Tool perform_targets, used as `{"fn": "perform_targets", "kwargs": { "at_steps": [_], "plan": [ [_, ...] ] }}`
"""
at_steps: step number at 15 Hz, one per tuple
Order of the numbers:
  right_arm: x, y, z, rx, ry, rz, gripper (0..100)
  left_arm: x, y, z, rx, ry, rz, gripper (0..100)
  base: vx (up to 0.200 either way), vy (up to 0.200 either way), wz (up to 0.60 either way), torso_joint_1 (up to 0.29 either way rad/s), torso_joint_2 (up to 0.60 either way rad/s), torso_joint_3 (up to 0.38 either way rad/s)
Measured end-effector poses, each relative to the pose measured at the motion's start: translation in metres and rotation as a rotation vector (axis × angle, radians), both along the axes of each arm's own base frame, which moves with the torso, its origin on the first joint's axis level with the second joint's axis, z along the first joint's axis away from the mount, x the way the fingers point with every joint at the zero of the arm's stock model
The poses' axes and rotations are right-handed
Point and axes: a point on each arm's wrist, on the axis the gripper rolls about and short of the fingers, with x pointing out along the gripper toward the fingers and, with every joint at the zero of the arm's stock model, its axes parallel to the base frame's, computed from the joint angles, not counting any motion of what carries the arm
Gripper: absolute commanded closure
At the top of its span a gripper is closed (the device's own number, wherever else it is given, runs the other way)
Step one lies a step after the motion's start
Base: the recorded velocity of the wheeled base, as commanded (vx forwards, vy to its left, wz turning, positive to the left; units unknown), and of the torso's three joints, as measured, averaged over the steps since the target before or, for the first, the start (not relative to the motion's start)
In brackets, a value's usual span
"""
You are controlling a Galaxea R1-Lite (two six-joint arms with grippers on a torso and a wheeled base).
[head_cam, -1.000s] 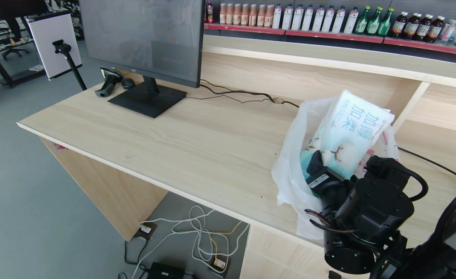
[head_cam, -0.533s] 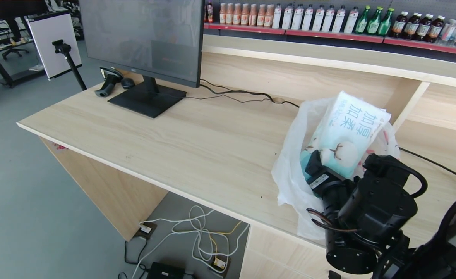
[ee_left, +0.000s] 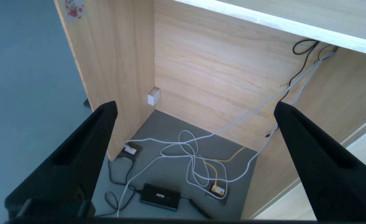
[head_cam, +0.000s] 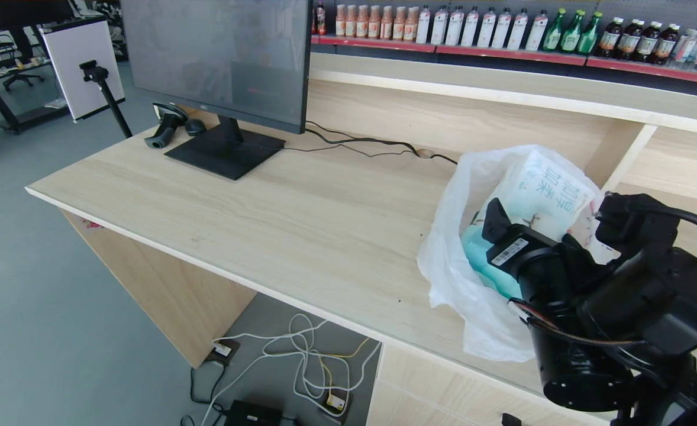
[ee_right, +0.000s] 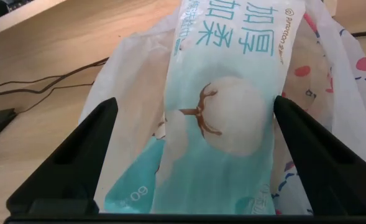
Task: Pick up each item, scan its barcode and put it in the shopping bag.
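Closer, tissue pack (ee_right: 223, 118) inside shopping bag (ee_right: 130, 74).

Monitor (head_cam: 218, 59) on counter (head_cam: 265, 219), shelved bottles (head_cam: 502, 28), floor cables (head_cam: 301, 354)

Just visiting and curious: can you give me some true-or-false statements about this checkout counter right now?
1. The tissue pack sits in the white shopping bag. True.
2. The monitor lies flat on the counter. False: it stands upright.
3. The handheld scanner is inside the bag. False: it rests on the counter beside the monitor.
4. Bottles line the shelf behind the counter. True.
5. The right gripper is shut. False: its fingers are spread, one on each side of the pack.
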Motion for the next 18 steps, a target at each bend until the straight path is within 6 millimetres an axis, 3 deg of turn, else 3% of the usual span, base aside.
{"fn": "perform_targets", "kwargs": {
  "at_steps": [9,13,16,18],
  "plan": [
    [-0.017,0.002,0.038,-0.019,-0.083,0.060,0,0.000,0.000,0.000,0.000,0.000,0.000,0,0.000,0.000,0.00,0.000,0.00,0.000],
    [-0.032,-0.001,0.051,-0.150,-0.147,0.198,0,0.000,0.000,0.000,-0.003,0.000,0.000,0,0.000,0.000,0.00,0.000,0.00,0.000],
    [-0.043,-0.007,0.049,-0.170,-0.145,0.230,0,0.000,0.000,0.000,-0.003,0.000,0.000,0,0.000,0.000,0.00,0.000,0.00,0.000],
    [-0.064,-0.011,0.042,-0.218,-0.127,0.286,0,0.000,0.000,0.000,-0.003,-0.001,0.000,0,0.000,0.000,0.00,0.000,0.00,0.000]
  ]
}}
